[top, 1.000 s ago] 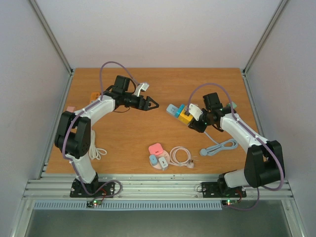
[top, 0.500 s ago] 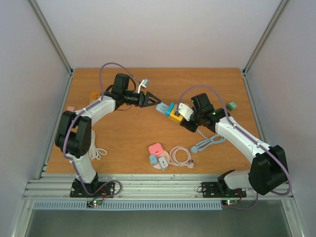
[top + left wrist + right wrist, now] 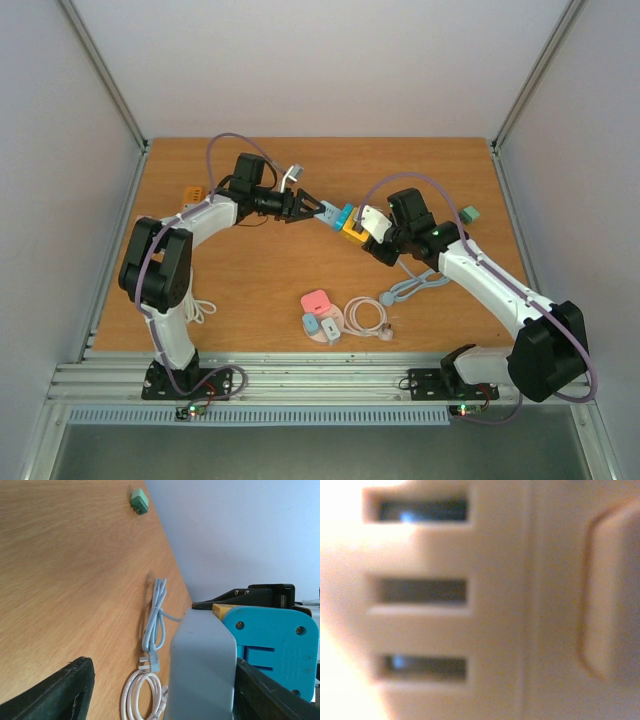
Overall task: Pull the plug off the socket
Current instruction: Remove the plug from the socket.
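Presently, plug [image 3: 334, 214] and socket [image 3: 353, 232] are held over mid-table [image 3: 260, 270], well apart from every edge, with bare board around. Cable coil [image 3: 366, 316] and chargers [image 3: 318, 302] lie nearer the front, not obstructing. Left gripper [image 3: 318, 209] straddles the plug, unclamped, jaws narrower than before. Right gripper [image 3: 372, 233] clenches the socket.

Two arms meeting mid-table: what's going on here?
The right gripper is holding a socket over the table, with a plug stuck in its far end. The left gripper has its jaws open on either side of that plug, not yet clamped on it. The plug sits in the socket, so the pull has not happened.
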`<control>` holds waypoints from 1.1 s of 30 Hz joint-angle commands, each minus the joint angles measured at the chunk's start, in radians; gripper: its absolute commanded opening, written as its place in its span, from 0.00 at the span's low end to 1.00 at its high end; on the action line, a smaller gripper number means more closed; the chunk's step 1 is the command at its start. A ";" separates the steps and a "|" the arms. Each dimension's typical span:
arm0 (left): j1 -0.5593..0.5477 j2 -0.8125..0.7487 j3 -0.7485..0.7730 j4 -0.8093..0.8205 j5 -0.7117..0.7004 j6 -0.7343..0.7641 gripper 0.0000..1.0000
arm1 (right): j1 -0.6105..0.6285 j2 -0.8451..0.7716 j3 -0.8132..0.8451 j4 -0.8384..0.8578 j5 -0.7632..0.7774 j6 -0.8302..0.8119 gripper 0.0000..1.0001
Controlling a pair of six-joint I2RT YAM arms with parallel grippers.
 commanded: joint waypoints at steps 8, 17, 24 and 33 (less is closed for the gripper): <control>-0.033 0.032 -0.010 0.093 0.085 -0.058 0.61 | 0.045 -0.011 0.007 0.108 0.040 0.027 0.01; -0.036 0.025 -0.023 0.166 0.098 -0.090 0.27 | 0.046 -0.003 -0.007 0.126 0.065 0.025 0.01; -0.036 -0.003 -0.033 0.220 0.118 -0.123 0.01 | 0.049 0.007 0.000 0.127 0.078 0.032 0.38; 0.041 -0.077 -0.026 0.031 -0.021 0.009 0.00 | 0.049 -0.016 0.066 -0.040 0.008 -0.016 0.99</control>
